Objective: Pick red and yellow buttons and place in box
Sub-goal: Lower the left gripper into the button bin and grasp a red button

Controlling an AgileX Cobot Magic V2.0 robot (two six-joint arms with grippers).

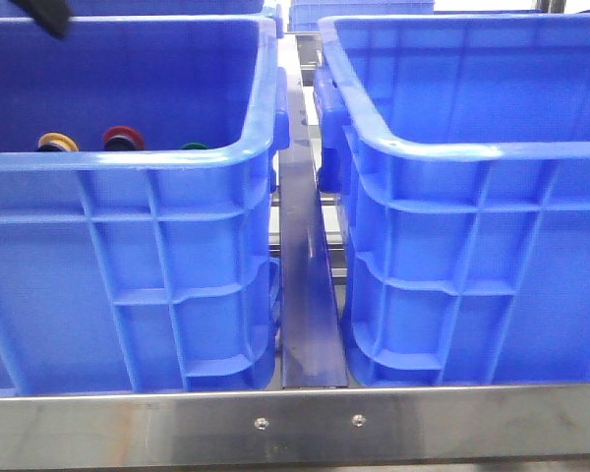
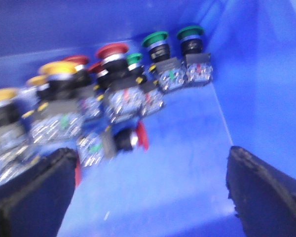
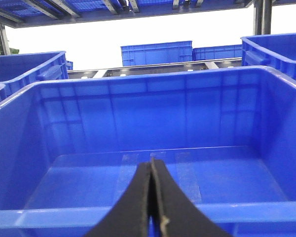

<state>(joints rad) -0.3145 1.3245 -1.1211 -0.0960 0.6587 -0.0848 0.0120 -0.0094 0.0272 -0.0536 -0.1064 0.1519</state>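
In the left wrist view, several push buttons stand in a cluster inside the left blue crate (image 2: 266,74). Several upright red buttons (image 2: 112,51) and yellow buttons (image 2: 59,69) stand among them, and another red button (image 2: 133,139) lies on its side nearest the fingers. My left gripper (image 2: 148,197) is open and empty, high over the crate floor, a little short of the lying red button. In the front view a yellow cap (image 1: 57,143) and a red cap (image 1: 123,138) peek over the crate rim. My right gripper (image 3: 152,197) is shut and empty, facing the empty crate (image 3: 153,217).
Green buttons (image 2: 155,39) stand at the far end of the cluster, near the crate corner; one green cap (image 1: 195,147) shows in the front view. The right crate (image 1: 472,157) stands beside the left crate (image 1: 128,256), with a metal rail (image 1: 310,295) between them. More blue crates stand behind.
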